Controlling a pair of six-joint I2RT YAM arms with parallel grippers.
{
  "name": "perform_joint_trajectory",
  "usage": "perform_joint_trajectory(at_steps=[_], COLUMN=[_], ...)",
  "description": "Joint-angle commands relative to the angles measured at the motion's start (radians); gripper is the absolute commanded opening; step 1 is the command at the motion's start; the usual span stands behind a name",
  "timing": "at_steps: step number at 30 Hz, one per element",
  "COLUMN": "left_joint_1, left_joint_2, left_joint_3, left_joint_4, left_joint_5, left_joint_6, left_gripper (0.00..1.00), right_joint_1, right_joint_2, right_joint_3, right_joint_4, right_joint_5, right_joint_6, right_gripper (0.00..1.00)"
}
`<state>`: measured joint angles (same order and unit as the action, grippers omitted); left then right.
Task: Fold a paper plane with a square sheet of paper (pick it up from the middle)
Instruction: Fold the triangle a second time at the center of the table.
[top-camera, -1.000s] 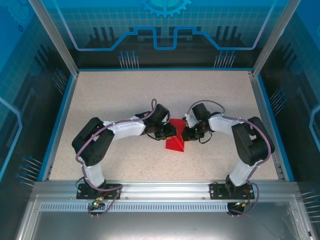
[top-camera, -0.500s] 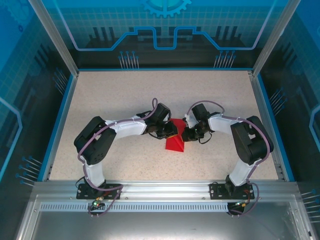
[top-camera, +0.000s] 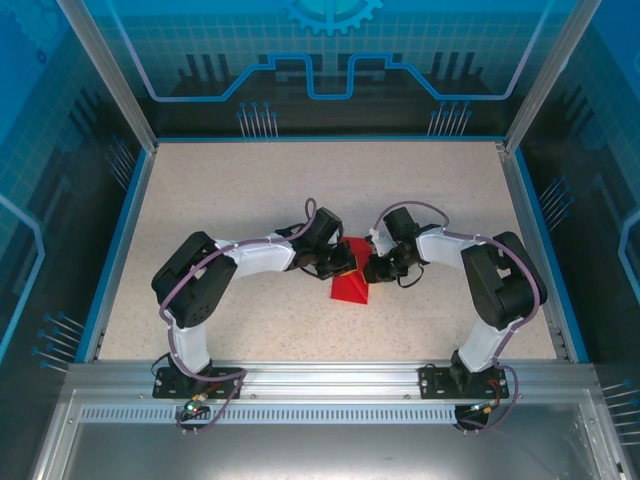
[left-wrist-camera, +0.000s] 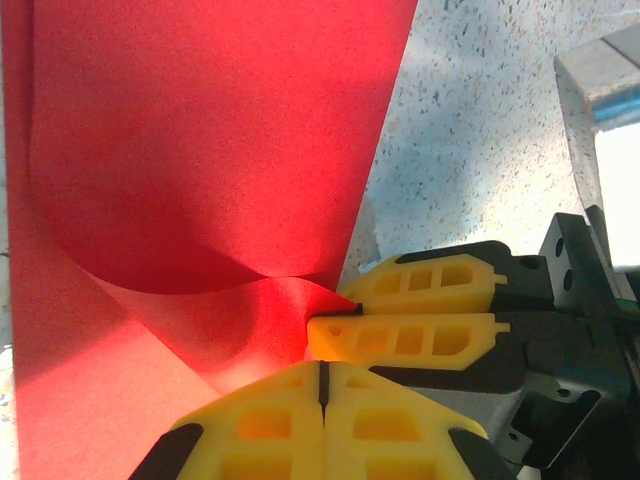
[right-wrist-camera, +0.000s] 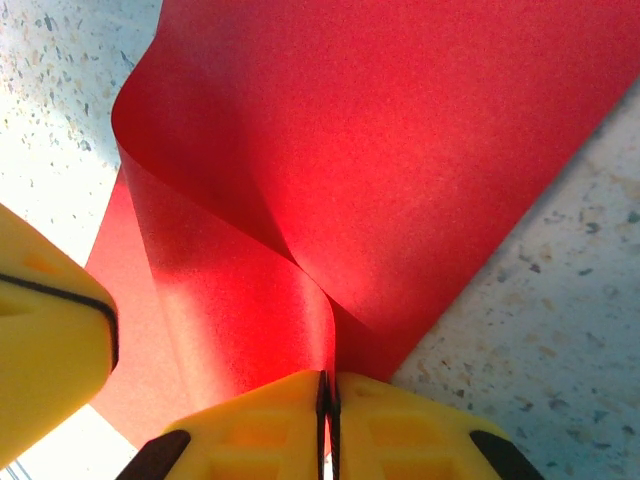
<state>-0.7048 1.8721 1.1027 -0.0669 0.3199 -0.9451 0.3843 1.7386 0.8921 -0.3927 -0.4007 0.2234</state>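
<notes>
1. The left gripper (left-wrist-camera: 322, 372) has ribbed yellow plastic pads pressed flat together. They are shut on nothing, just above the red sheet of paper (left-wrist-camera: 200, 130).
2. The right gripper (right-wrist-camera: 328, 392) has the same yellow pads, clamped on the sheet's edge just beside the left tips.
3. The sheet is thin, matte and bright red, and it bows in a smooth curl up to the right gripper's pinch. From above it is a folded strip (top-camera: 351, 287) at the table's middle, with its slightly wider end toward the near edge.
4. The speckled beige tabletop (top-camera: 230, 190) lies open on every side of the arms.
5. Blue translucent panels (top-camera: 330, 60) wall the table, and an aluminium rail (top-camera: 330, 375) runs along its near edge.
</notes>
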Motion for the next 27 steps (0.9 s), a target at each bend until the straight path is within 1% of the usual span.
perform_joint_trajectory(at_steps=[1, 13, 19, 27], left_joint_1=[-0.013, -0.015, -0.016, -0.016], left_joint_2=[0.005, 0.015, 0.006, 0.005], left_joint_3=[-0.019, -0.033, -0.043, -0.04], left_joint_4=[0.02, 0.029, 0.016, 0.012], left_joint_5=[0.025, 0.011, -0.004, -0.005], left_joint_6=[-0.02, -0.024, -0.018, -0.012], left_gripper=[0.0, 0.0, 0.0, 0.0], right_joint_1=[-0.017, -0.017, -0.019, -0.021], right_joint_2=[0.017, 0.015, -0.021, -0.011], right_joint_3=[0.02, 0.02, 0.005, 0.013], right_joint_4=[-0.031, -0.028, 0.002, -0.002], right_joint_5=[-0.004, -0.011, -0.022, -0.042], right_joint_6=[-0.005, -0.007, -0.015, -0.025], right_gripper=[0.12, 0.12, 0.11, 0.12])
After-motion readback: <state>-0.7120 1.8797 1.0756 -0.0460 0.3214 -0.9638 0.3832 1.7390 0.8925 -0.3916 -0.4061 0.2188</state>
